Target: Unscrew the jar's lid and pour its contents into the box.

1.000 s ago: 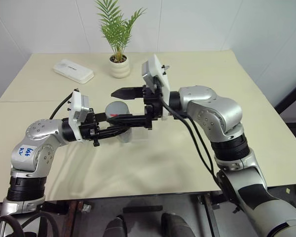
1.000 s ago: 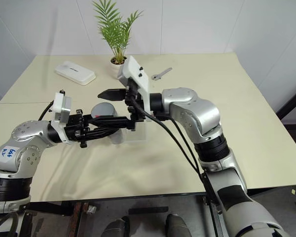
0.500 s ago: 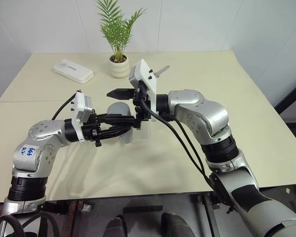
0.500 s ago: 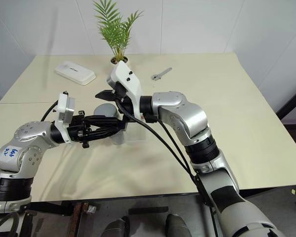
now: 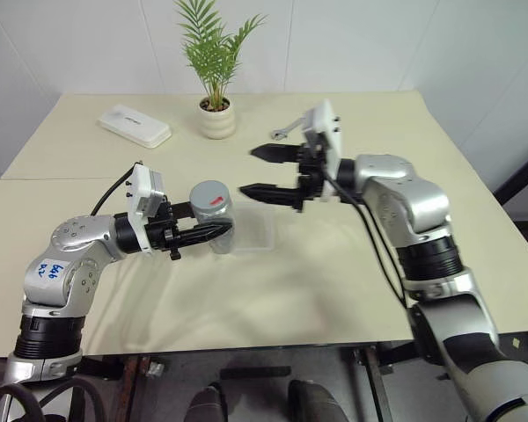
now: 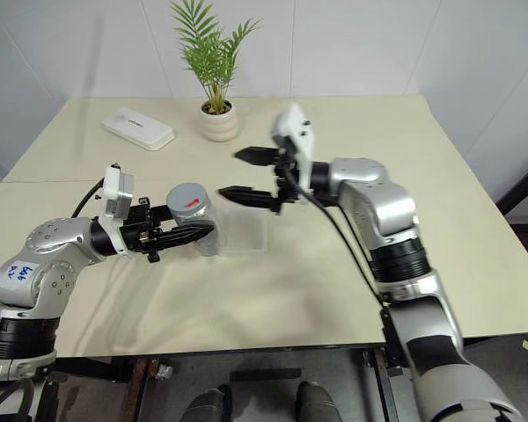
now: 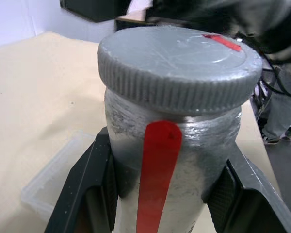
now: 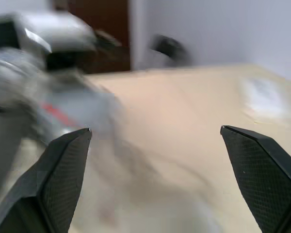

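My left gripper (image 5: 211, 226) is shut on the jar (image 7: 161, 160), a small cloudy cylinder with a red stripe, held upright just above the table at centre left. The grey lid (image 5: 209, 194) with a small red mark sits on top of the jar. The jar's cloudy wall hides the contents. My right gripper (image 5: 248, 171) hangs open to the right of the lid, apart from it, with nothing between its fingers (image 8: 58, 179). The box (image 5: 254, 233), a shallow clear tray, lies on the table right beside the jar, below the right gripper.
A white plant pot (image 5: 216, 120) with a green palm stands at the back of the table. A flat white oblong case (image 5: 134, 126) lies at the back left. A small wrench (image 5: 285, 131) lies behind the right gripper.
My right gripper has drawn away from the jar's lid toward the right, still open. The lid stays on the jar. The left gripper keeps the jar in place.
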You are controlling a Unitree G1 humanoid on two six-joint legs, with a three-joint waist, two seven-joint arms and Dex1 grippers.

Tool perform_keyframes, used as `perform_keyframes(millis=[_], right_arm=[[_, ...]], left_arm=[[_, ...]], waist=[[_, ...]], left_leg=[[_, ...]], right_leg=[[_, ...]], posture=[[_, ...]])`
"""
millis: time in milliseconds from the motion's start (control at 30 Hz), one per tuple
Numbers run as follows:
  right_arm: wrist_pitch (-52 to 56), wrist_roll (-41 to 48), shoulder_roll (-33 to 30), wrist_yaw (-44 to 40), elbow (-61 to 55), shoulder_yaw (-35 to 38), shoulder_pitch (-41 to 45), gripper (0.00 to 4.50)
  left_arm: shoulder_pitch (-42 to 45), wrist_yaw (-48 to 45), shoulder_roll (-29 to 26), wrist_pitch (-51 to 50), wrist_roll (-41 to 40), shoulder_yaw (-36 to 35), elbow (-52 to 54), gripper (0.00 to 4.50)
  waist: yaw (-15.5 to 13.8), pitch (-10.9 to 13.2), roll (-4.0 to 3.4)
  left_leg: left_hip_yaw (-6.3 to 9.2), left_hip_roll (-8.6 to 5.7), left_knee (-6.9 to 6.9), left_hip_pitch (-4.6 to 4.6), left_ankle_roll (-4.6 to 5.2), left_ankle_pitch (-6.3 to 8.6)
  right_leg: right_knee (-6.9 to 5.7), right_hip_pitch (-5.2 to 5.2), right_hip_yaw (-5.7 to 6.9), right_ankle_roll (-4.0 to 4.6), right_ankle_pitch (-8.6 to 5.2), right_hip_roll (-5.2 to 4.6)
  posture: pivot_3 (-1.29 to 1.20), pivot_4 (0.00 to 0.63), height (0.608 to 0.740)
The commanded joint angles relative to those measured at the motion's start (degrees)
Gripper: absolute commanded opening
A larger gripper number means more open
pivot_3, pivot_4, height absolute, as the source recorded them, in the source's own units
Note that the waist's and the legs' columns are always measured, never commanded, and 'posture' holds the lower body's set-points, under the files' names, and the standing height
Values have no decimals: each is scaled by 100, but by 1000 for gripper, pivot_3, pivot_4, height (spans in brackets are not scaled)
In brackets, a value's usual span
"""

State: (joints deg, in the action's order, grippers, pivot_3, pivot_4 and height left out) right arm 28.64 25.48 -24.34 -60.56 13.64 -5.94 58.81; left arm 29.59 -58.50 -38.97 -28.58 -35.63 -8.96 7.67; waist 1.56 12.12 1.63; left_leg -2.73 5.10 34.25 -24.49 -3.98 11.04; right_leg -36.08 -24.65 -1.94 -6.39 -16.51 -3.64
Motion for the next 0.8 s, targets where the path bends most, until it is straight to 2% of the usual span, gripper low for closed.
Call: perform_keyframes(millis=[33,267,467,800], right_arm=[[-240,22,-111,-220,-30,210,66,4474],[37,468,236,-478,-536,238,104,4474],[462,485,921,-27,-1281,-220,40,4474],[363,100,1530,520,-1047,-535,210,4474]], left_arm=[[6,-52,-74,116,-85,-137,195,1921],[24,-46,-88,94,-53,-135,164,1921],[38,-67,-91,62,-28,-63,163,1921],[40,-71,-60,30,-28,-8,183,1921]], waist=[[42,0,0],[105,1,-1],[109,0,-1],[100,0,-1]], left_leg=[[-2,0,0,1,0,0],[-11,4,-2,8,2,1],[-11,5,8,9,2,1],[-10,5,41,8,2,3]], right_leg=[[0,-1,-3,-1,0,1],[-9,-4,-13,-1,0,7],[-22,-4,-13,-1,0,6],[-43,-1,-16,2,4,5]], posture=[[0,150,740],[0,150,740],[0,150,740],[0,150,740]])
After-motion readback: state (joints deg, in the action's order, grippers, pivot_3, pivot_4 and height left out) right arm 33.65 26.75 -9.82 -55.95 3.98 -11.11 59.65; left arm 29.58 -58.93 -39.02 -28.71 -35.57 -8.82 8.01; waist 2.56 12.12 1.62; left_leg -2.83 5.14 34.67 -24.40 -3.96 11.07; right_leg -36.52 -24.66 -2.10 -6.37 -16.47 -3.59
